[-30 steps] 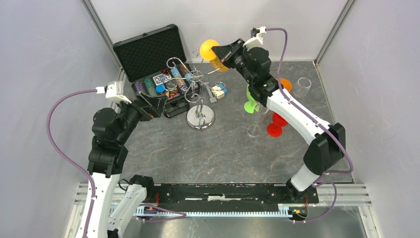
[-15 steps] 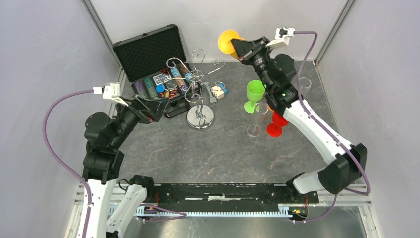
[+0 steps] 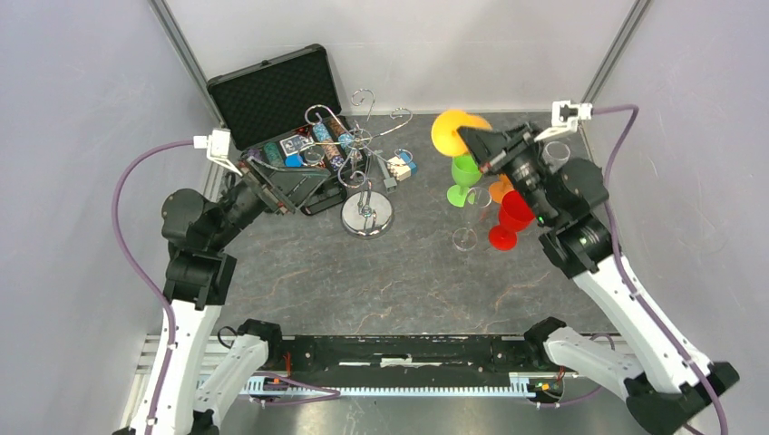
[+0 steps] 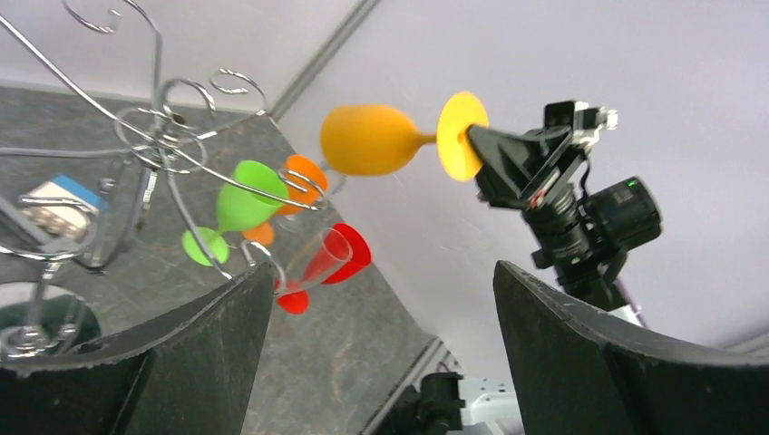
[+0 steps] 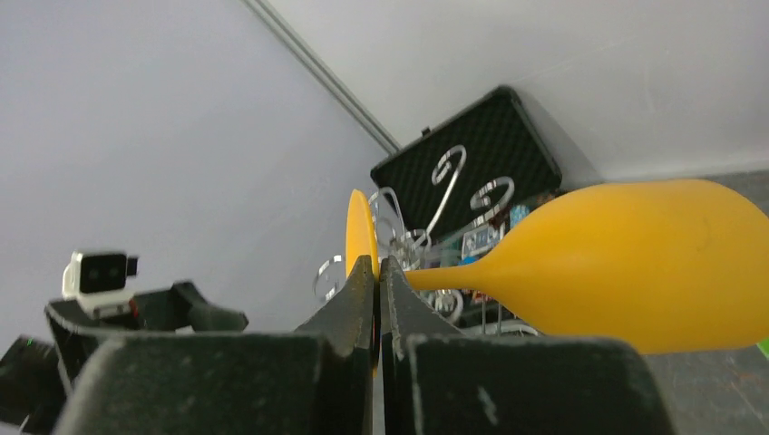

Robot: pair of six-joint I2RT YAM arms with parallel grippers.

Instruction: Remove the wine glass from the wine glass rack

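- Matte yellow-orange wine glass (image 3: 447, 131): off the rack and up in the air, tipped on its side. The rim of its round foot is pinched in the closed right pincer (image 5: 376, 272).
- Shiny silver wire wine glass rack (image 3: 366, 217): stands upright on the grey worktop (image 3: 390, 272), left of the glass and apart from it. It has a thin pole, a round mirror base and curled hooks on top.

A dark grey, veined counter (image 3: 381, 272) is filling the middle; pale lilac-grey panels are closing it in, the left wall (image 3: 82, 91) at 9 o'clock, the back wall (image 3: 408, 36) at 12, the right wall (image 3: 707, 136) at 3; metal corner posts (image 3: 186, 59) are rising at 11 and 1; an aluminium rail (image 3: 653, 353) is running along 6 o'clock; soft, even light is falling throughout.
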